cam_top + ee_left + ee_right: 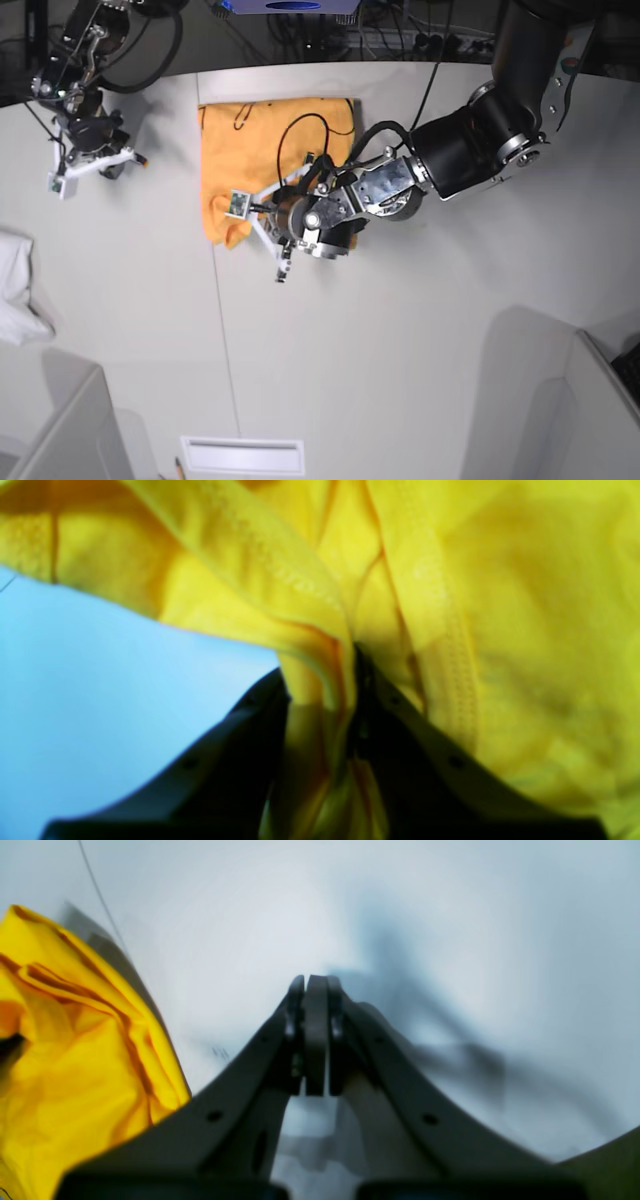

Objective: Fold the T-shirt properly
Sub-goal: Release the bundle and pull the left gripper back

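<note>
T-shirt point(262, 150): yellow-orange, lying at 12 o'clock on the white table point(400, 330), folded into a rough rectangle, thin black curved marks showing near its far edge; lower corner at 7 o'clock of the cloth bunching into a point.
Left gripper point(320, 690): sitting over the shirt's near edge, at 3 o'clock of the bunched corner in the base view; fingers pinching a gathered fold of yellow fabric and a stitched hem strip between them.
Left wrist view: blurry; yellow cloth filling 12 to 5 o'clock, bare table showing at 9 o'clock.
Right gripper point(316, 1035): hanging over bare table at 10 o'clock in the base view, well apart from the shirt; fingers pressed together, gripping no cloth.
Right wrist view: sharp; a crumpled part of the shirt showing at 8 o'clock, not touching the fingers; gripper shadow falling on the table at 2 o'clock.
White cloth point(18, 290): small, crumpled, lying at 9 o'clock on the table edge, well apart from both grippers.
</note>
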Robot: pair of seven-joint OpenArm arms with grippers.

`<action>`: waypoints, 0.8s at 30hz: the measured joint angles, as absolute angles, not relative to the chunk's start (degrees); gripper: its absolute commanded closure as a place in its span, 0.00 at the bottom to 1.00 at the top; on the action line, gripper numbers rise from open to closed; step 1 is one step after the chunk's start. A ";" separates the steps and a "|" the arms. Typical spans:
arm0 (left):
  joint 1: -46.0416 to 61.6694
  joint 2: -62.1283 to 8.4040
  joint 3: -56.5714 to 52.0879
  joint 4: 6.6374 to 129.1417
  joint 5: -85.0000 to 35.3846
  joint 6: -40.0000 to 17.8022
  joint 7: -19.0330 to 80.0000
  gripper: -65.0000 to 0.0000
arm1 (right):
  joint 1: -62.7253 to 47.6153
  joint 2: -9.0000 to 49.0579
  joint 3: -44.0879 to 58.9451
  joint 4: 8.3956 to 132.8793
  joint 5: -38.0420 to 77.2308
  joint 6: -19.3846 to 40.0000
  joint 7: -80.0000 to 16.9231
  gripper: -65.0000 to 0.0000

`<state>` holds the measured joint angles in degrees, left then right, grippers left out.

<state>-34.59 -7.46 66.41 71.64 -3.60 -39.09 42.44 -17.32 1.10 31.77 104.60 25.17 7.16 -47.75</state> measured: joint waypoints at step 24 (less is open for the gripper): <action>-36.25 -7.18 66.48 69.97 -4.12 -39.09 41.80 0.78 | -16.69 1.41 31.48 104.51 25.06 7.16 -47.94 1.00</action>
